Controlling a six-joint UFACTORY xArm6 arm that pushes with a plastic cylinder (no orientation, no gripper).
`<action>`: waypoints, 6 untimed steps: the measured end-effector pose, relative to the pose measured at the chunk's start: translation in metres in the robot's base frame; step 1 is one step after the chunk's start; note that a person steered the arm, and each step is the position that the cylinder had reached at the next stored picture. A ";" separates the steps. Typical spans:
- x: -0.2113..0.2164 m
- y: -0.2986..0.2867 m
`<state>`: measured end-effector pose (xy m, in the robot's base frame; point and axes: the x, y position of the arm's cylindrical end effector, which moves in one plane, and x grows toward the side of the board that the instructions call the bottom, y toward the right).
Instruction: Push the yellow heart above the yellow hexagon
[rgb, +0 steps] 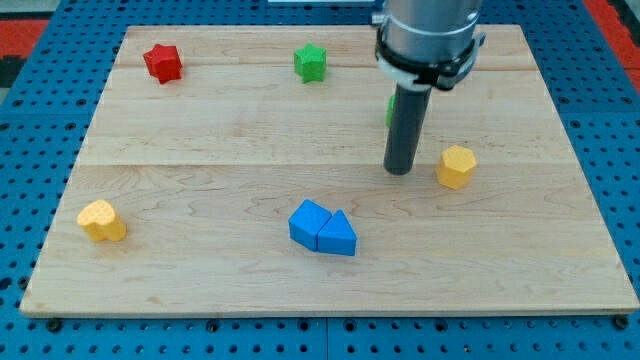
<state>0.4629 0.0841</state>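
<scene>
The yellow heart (102, 220) lies near the board's left edge, low in the view. The yellow hexagon (456, 166) sits at the view's right, about mid-height. My tip (399, 171) rests on the board just left of the yellow hexagon, with a small gap between them. The heart is far to the view's left of my tip.
A red star (162, 63) sits at the top left. A green star (311, 62) sits at the top middle. A green block (390, 110) is mostly hidden behind the rod. Two blue blocks (322, 228) lie touching at the bottom middle. The wooden board (200, 140) lies on a blue pegboard.
</scene>
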 end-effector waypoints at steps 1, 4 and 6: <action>0.002 0.079; 0.017 -0.133; 0.042 -0.344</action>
<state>0.5049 -0.2602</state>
